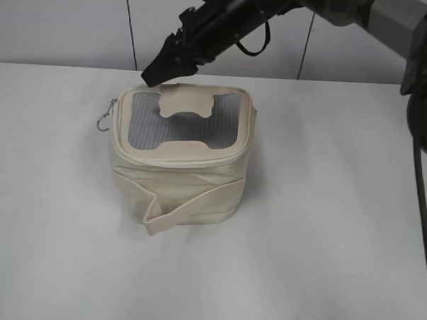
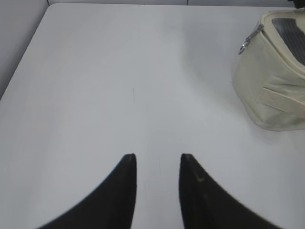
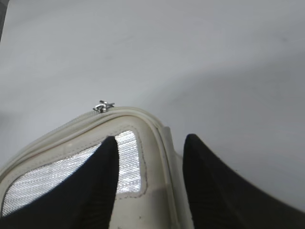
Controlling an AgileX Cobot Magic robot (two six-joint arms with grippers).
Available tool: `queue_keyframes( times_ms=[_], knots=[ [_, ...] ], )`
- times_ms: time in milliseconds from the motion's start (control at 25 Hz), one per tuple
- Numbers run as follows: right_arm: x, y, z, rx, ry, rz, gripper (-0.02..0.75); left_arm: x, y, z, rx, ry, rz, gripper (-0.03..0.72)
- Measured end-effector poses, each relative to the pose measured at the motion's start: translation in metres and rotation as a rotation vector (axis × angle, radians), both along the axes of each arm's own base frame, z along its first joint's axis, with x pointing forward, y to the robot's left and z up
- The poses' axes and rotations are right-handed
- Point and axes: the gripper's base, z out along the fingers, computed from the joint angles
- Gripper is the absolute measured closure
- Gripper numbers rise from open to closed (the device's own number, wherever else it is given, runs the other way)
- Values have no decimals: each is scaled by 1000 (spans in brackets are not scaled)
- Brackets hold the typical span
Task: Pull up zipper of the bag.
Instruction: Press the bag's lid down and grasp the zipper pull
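The bag (image 1: 179, 158) stands mid-desk (image 1: 323, 243), its zipper (image 1: 173, 153) rimming the lid. The right gripper (image 3: 148, 143) hovers wide over the back corner; the left gripper (image 2: 157, 160), narrowly parted, holds nothing. Closing off-target would pinch fabric, missing the slider (image 3: 102, 106).

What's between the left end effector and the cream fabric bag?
Nothing: in the left wrist view only bare white table separates the open left end effector from the boxy cream fabric bag.
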Motion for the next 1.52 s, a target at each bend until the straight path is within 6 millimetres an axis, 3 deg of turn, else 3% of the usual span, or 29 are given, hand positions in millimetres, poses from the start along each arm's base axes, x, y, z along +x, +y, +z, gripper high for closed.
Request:
queue_keyframes(
  times_ms=[280, 320, 440, 520, 640, 800, 960, 1120, 1320, 1520],
  knots=[
    [3, 2, -26, -57, 62, -30, 391, 0, 0, 0, 5, -1, -9, 449],
    [3, 2, -26, -60, 64, -34, 430, 0, -1, 0, 8, -1, -18, 449],
    [2, 2, -27, -70, 74, -31, 646, 3, -4, 5, 20, -12, -65, 447],
    [2, 2, -28, -71, 79, -29, 678, 11, -8, 13, 55, -51, -124, 435],
    [2, 2, -28, -69, 81, -27, 678, 36, -14, 23, 76, -96, -207, 367],
    [2, 3, -27, -65, 92, -30, 682, 91, -24, 22, 52, -68, -308, 260],
    [1, 3, -27, -66, 99, -29, 682, 158, -34, -2, 56, 40, -430, 230],
    [1, 3, -27, -65, 108, -34, 682, 206, -42, -32, 22, 120, -521, 228],
    [1, 3, -27, -65, 123, -44, 684, 242, -51, -57, 52, 170, -582, 228],
    [1, 3, -27, -66, 129, -47, 684, 250, -79, -65, 218, 109, -608, 228]
  ],
)
